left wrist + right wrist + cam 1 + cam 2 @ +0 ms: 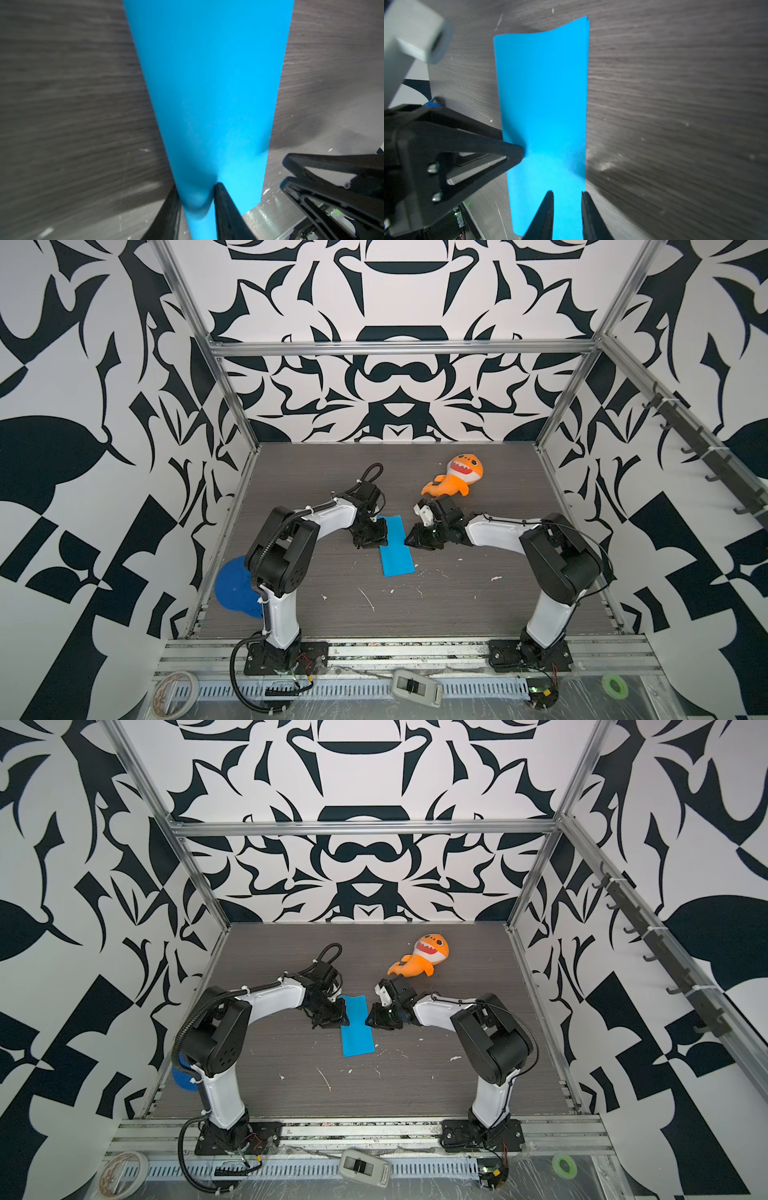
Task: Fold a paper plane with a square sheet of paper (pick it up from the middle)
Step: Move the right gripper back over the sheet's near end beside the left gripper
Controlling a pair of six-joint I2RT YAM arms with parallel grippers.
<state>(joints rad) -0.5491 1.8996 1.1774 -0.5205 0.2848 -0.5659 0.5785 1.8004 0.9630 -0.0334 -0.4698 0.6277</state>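
Note:
The square sheet of paper (397,547) (357,1029) lies on the dark table folded into a long bright blue strip. Both grippers sit low at its far half, one on each long side. My left gripper (380,537) (196,187) has its fingers narrowed around a raised hump of the paper (207,83), which touches both of them. My right gripper (409,537) (566,192) stands open by a small gap. One fingertip hovers just above the paper (544,93) and its other fingertip is at the paper's edge, with flat paper showing between them. No paper plane shape shows.
An orange shark plush (457,477) lies behind the right gripper near the back of the table. A dark blue round disc (232,587) sits at the left edge, partly behind the left arm. White scraps dot the wood in front of the paper.

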